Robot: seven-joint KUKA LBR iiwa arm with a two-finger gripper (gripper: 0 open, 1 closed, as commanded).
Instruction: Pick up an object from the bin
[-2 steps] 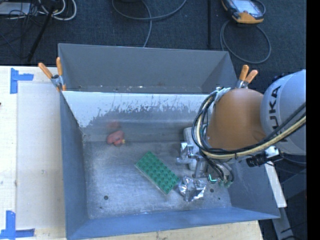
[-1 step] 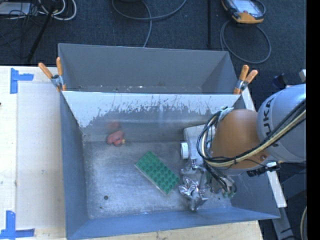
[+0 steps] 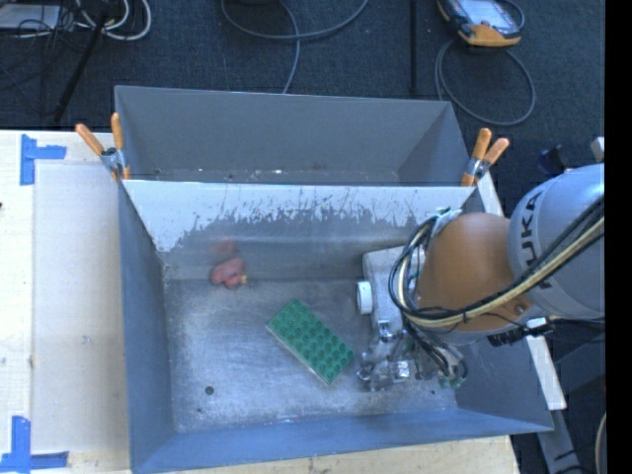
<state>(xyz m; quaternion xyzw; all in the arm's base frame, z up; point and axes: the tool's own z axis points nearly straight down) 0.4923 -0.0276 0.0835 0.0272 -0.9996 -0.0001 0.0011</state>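
The green studded plastic building plate (image 3: 309,341) lies flat mid-floor, its long axis running upper-left to lower-right and its lower-right end just beside the gripper (image 3: 385,368). How wide that's open, or what it grips, I cannot tell. There's bare floor left and front in the grey metal bin (image 3: 148,363). A small pink lump (image 3: 228,275) sits well apart, back-left.

You look down from one camera above the grey bin (image 3: 296,156), tilted slightly from its near side, far wall at top, whole bin in frame, arm (image 3: 563,235) at the view's right.
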